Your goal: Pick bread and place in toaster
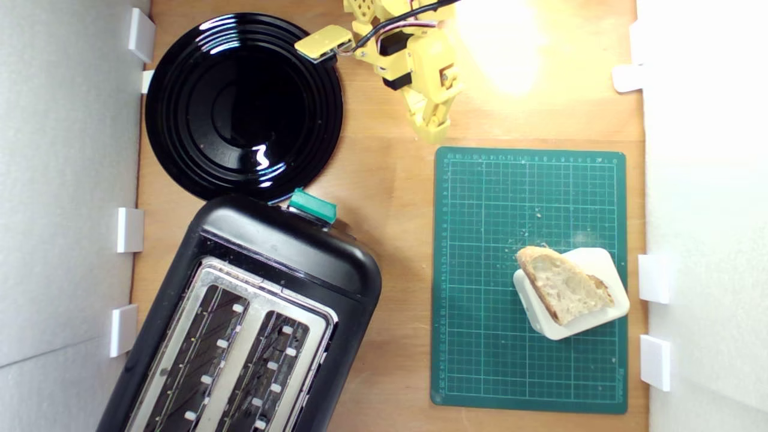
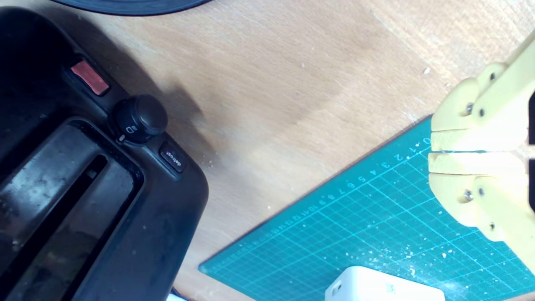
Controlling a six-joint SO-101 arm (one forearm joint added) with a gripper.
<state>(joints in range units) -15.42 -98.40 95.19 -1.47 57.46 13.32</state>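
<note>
One bread point(image 1: 564, 287) half slice lies on one white rounded block point(image 1: 591, 324), crust edge toward the exterior view's left, its pointed end overhanging the block edge. The block rests on one green cutting mat point(image 1: 480, 240) printed with a grid and numbered rulers, at the exterior view's lower right of the mat. Pale crumbs are scattered on the mat near the block. In the wrist view only a corner of the block point(image 2: 376, 286) shows; the bread is out of that frame.

One toaster point(image 1: 252, 318) stands at the exterior view's lower left, set diagonally, well apart from the mat. It has two long slots in a silver top and one teal-green lever knob point(image 1: 312, 206) at its upper end. The wrist view shows one black dial point(image 2: 140, 117), one red button point(image 2: 90, 77) and one button marked "defrost" point(image 2: 172, 157) on the toaster body.

One glossy black plate point(image 1: 180, 120) sits above the toaster in the exterior view, its rim meeting the toaster's end near the lever knob.

One yellow gripper point(image 1: 433, 123) hangs above the bare wooden table point(image 1: 390, 198), just beyond the mat's upper edge. Its jaws are closed together, with only a thin seam between them, and hold nothing.

Six white brackets line the side walls in the exterior view.
</note>
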